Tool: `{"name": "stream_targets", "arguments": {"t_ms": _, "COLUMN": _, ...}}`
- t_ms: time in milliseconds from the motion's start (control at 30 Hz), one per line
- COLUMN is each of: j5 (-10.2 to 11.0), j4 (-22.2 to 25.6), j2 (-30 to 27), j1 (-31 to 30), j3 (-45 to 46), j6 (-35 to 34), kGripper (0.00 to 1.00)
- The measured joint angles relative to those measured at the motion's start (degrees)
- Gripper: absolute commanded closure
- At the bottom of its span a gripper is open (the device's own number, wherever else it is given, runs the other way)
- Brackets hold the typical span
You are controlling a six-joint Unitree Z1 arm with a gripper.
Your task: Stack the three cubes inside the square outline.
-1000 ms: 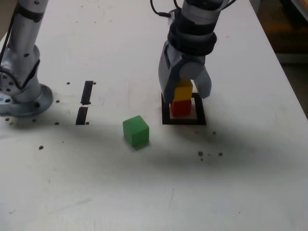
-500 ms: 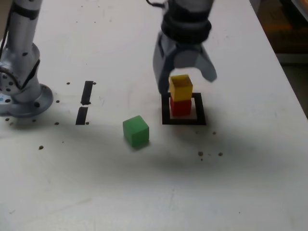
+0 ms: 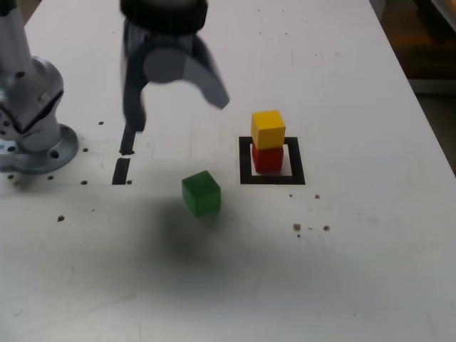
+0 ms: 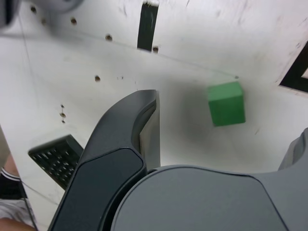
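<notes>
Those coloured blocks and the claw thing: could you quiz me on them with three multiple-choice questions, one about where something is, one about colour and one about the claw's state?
1. Where does the green cube lie?
A. On the yellow cube
B. On the bare table, outside the square outline
C. Between the jaws

2. Which colour tops the stack?
A. Yellow
B. Blue
C. Green

3. How is the gripper?
A. Shut on a cube
B. Shut and empty
C. Open and empty

Answers:
1 B, it sits alone toward the exterior view's left of the outline.
2 A, the yellow cube rests on the red cube.
3 C, the jaws stand wide apart above the table with nothing between them.
</notes>
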Motion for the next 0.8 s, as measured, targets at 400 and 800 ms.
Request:
{"name": "stream_targets", "arguments": {"t_ms": 400, "j5": -1.7, "j4": -14.4, "j2": 6.5, "j1": -9.0, "j3": 3.7, "j6": -19.5, "kGripper": 0.01}}
{"name": "stream_targets", "arguments": {"t_ms": 800, "j5": -2.3, "j4": -27.1, "j2": 8.5, "j1": -7.9, "j3": 15.1, "j6": -18.7, "kGripper": 0.01}}
